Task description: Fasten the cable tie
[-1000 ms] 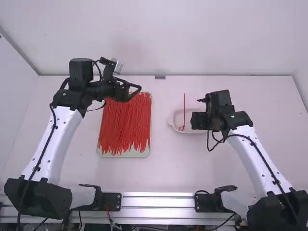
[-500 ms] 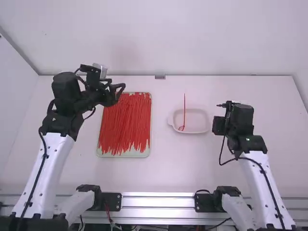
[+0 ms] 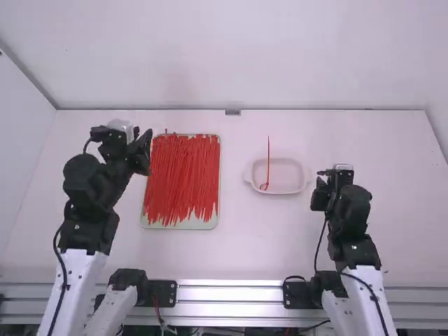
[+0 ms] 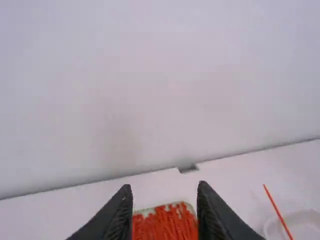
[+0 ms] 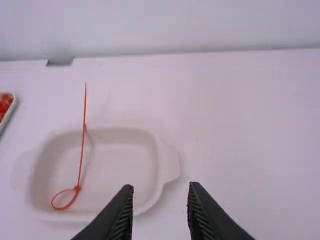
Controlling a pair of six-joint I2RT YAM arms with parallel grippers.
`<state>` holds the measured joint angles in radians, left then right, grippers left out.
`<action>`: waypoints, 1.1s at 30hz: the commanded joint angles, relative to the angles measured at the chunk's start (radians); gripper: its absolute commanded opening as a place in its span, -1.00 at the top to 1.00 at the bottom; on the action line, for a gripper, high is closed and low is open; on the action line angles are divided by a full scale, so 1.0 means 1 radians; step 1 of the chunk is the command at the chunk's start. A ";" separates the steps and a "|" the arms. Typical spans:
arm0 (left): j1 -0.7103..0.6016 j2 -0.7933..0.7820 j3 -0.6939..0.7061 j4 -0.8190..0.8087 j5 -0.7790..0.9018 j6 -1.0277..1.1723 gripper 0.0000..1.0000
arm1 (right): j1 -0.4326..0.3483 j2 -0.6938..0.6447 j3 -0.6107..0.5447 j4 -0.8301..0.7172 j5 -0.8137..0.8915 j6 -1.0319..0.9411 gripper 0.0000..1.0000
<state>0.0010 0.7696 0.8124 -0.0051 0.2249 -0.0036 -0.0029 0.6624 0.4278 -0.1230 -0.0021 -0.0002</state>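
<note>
- A shallow white plastic dish (image 3: 287,175) with two small handles sits on the white table (image 3: 392,140).
- A red plastic cable tie (image 3: 268,157), already closed into a loop, lies in the dish. Its loop is inside and its straight tail crosses the dish's far rim.
- The right gripper (image 5: 160,192) hangs just beside the dish's right handle, fingers parted and empty.
- The left gripper (image 4: 162,192) is well left of the dish, past a flat tray of loose red cable ties (image 3: 182,180), fingers parted and empty.

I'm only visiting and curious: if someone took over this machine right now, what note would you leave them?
Left gripper: jaws open, empty, beside the tray of loose red ties.
Right gripper: jaws open, empty, near the white dish.
Done: one red cable tie lies looped shut in the dish, tail over its rim.
Left: possibly more ties; none is held.
</note>
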 commanded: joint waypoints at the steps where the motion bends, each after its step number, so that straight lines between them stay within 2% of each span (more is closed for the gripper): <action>1: -0.001 -0.059 -0.057 0.005 -0.113 0.004 0.44 | 0.003 -0.052 -0.055 0.039 0.002 0.000 0.51; 6: -0.001 -0.171 -0.169 0.005 -0.224 0.004 0.66 | 0.003 -0.155 -0.158 0.123 0.002 0.000 0.72; 14: -0.001 -0.342 -0.341 0.005 -0.225 0.004 1.00 | 0.003 -0.305 -0.308 0.123 0.002 0.000 1.00; 22: -0.001 -0.495 -0.493 0.005 -0.225 0.004 1.00 | 0.003 -0.433 -0.428 0.123 0.002 0.000 1.00; 33: -0.001 -0.654 -0.652 0.005 -0.225 0.004 1.00 | 0.003 -0.569 -0.428 0.123 0.002 0.000 1.00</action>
<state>0.0006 0.1375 0.1761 -0.0063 0.0025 -0.0040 -0.0029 0.1123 0.0116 0.0048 -0.0032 -0.0010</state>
